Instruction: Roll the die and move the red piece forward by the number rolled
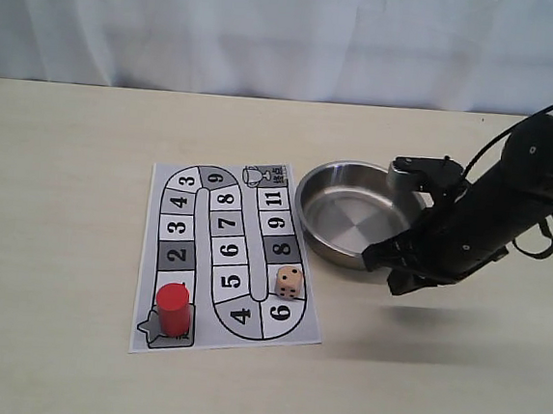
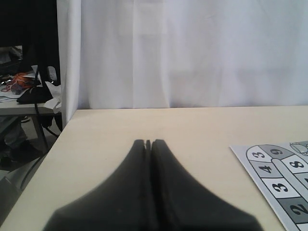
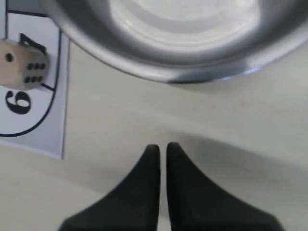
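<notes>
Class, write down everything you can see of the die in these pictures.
The die is a small pale beige cube, wood-like, with softened corners and dark pips. It rests flat on the printed board, on the track square between 6 and 8. One face shows a single pip and a neighbouring face at least four, but the top count is too small to read. Only the board touches it.

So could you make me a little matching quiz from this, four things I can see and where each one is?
1 die
2 red piece
3 metal bowl
4 right tool

a on the table, beside the board
b at a corner of the board
c over bare table, near the bowl
d on the board, by square 6

Pairs: 1-d, 2-b, 3-a, 4-c
</notes>
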`<state>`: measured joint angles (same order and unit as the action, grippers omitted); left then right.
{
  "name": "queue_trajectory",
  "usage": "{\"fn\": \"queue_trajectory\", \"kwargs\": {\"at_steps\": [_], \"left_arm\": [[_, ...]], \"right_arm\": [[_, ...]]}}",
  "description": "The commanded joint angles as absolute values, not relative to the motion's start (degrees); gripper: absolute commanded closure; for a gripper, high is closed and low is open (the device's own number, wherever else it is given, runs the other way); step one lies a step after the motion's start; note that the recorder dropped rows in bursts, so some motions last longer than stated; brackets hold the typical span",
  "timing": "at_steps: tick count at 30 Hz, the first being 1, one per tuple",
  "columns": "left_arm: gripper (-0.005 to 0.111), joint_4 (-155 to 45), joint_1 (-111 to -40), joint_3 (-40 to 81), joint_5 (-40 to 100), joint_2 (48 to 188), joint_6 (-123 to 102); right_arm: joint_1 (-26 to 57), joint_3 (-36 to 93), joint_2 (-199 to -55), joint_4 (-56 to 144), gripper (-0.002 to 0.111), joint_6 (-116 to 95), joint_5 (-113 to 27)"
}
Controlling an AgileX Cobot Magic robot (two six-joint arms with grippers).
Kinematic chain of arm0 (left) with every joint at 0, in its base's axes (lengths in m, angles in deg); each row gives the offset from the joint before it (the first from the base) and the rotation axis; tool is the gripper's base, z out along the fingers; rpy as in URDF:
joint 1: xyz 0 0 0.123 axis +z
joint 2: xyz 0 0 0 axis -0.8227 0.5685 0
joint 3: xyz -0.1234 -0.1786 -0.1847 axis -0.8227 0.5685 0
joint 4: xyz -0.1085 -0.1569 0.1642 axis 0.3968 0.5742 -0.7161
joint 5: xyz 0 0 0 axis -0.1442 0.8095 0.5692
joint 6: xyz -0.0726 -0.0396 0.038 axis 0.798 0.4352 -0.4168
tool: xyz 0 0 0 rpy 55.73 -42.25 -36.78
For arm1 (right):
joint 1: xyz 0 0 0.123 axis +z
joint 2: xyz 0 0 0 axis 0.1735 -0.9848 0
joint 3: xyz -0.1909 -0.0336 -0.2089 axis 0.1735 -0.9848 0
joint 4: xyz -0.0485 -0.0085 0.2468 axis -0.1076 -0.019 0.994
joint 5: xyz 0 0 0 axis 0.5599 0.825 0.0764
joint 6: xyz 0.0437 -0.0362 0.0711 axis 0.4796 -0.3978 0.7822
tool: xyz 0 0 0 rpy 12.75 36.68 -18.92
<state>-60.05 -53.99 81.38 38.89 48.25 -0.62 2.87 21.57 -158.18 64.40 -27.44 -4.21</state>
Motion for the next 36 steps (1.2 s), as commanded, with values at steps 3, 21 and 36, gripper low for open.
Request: {"fn": "queue_trajectory", "kwargs": {"at_steps": [3, 21, 36], "left_arm": [[0.107, -60.0, -54.0, 81.1, 38.2, 48.2, -0.5], [0.107, -59.9, -54.0, 81.1, 38.4, 48.2, -0.5], [0.107, -59.9, -54.0, 81.1, 38.4, 48.2, -0.5]], "right_arm": [[8.6, 21.3, -158.1, 67.3, 0.104, -31.8, -4.0], [17.7, 21.3, -161.2, 66.5, 0.104, -30.9, -11.7], [18.1, 21.3, -163.0, 66.5, 0.104, -33.0, -14.1]]}}
